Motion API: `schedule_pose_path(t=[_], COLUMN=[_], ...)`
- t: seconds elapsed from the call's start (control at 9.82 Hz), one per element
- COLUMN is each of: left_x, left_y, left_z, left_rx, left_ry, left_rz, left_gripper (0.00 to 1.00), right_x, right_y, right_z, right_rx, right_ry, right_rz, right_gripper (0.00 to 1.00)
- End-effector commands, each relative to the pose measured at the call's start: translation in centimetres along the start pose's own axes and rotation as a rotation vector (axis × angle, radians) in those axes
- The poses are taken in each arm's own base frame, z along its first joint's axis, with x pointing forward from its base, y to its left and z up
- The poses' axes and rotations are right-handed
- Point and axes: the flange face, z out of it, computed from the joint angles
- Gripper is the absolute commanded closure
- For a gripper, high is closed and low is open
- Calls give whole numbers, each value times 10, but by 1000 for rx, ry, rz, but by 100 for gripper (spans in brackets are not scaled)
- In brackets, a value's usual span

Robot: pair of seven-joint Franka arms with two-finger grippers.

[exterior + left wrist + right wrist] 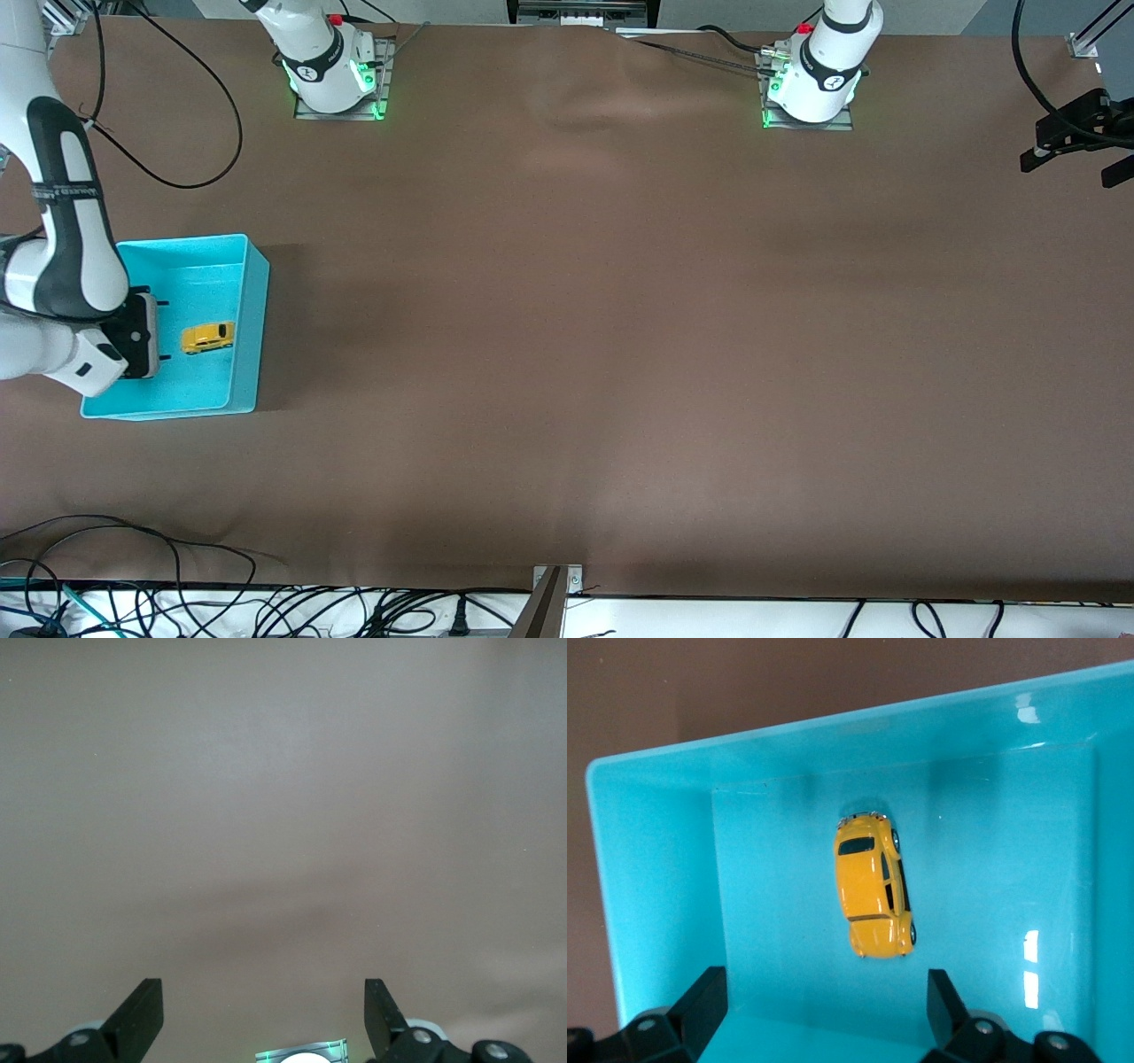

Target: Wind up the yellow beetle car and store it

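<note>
My right hand (pixel 162 330) hangs over the turquoise bin (pixel 252 292), fingers spread wide and gripping nothing. Just beside it, the yellow beetle car (pixel 208 338) sits on the bin's floor, on its wheels as far as I can tell, free of my fingers. So the storing looks done; whether the winding happened, I can't say from here. What's left, I judge, is only lifting clear. The bin sits at the right arm's end of the brown tabletop (pixel 620 354), otherwise bare cloth, slightly rippled. Up toward the bases, my left hand (pixel 1076 142) waits open, over the tabletop's edge. Cables trail along the borders.
</note>
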Motion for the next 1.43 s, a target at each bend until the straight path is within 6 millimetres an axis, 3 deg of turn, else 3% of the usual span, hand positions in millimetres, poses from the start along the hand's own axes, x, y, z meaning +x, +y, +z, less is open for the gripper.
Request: schedule_pose_path(t=[0.0,0.2,0.51,0.71,1.12,1.32], left_x=[-4,-4,-4,-4,1,5], left_y=[-2,-2,1,2,3,7], left_z=[-6,-9,-10,-11,-7,-3], left_rx=[1,1,-7,-10,-9,-6], left_ry=[-5,2,6,12,9,2], left_rz=[0,0,5,10,22,31], left_gripper=[0,0,0,0,0,0], right_x=[4,13,32,64,117,143], right_y=[-31,-60,-94,-115,-142,-151], right_z=[-49,-91,-139,-177,-221,-234], right_rx=[23,26,17,-27,-90,-109], right_ry=[18,34,93,86,103,112], right_rz=[100,212,417,564,830,979], right_gripper=[0,0,0,0,0,0])
